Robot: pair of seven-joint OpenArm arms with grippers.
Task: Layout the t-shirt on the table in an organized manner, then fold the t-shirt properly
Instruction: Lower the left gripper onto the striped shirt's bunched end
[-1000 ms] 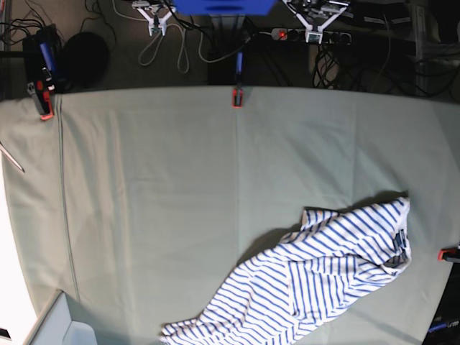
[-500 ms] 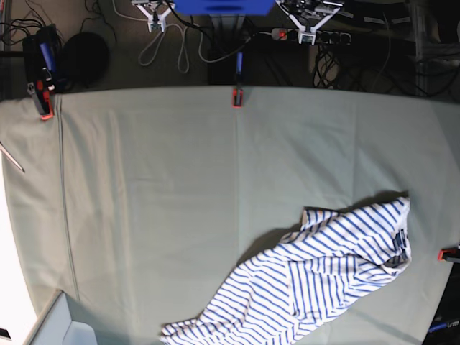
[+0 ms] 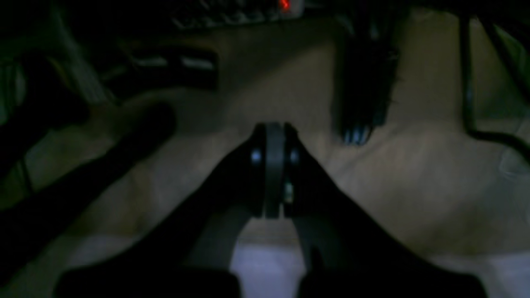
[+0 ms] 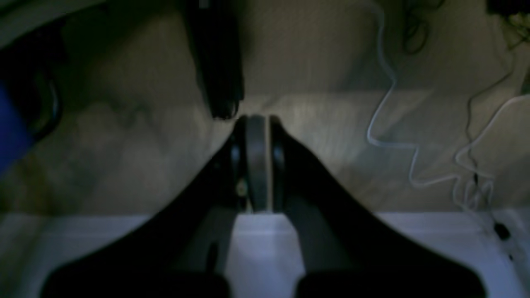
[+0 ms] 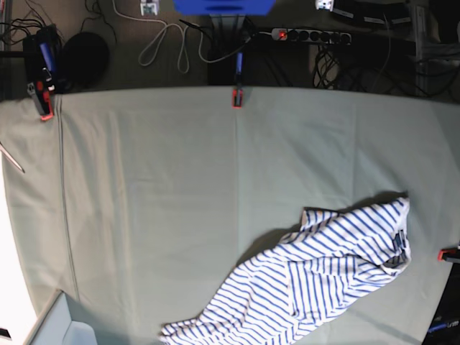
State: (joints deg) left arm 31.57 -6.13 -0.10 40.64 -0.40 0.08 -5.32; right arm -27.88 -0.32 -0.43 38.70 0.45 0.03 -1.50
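Two hands, both clenched on nothing. My left hand (image 3: 274, 165) has its jaws pressed flat together, over dim brownish floor and dark cables, clear of the cloth. My right hand (image 4: 256, 161) reads the same: jaws together, nothing between them, a thin white cable (image 4: 389, 107) snaking across the floor on its right side. Neither hand is identifiable in the base view.

White cotton t-shirt with thin blue horizontal stripes (image 5: 316, 280) lies crumpled on the wide pale grey-green cloth-covered tabletop (image 5: 165, 201), in the base view's lower right. It runs diagonally: one end near the bottom edge, the other bunched up close to the right edge, with a dark patch showing there. Small red clamp (image 5: 236, 98) sits at the tabletop's far edge, another (image 5: 44, 108) at the far left corner.
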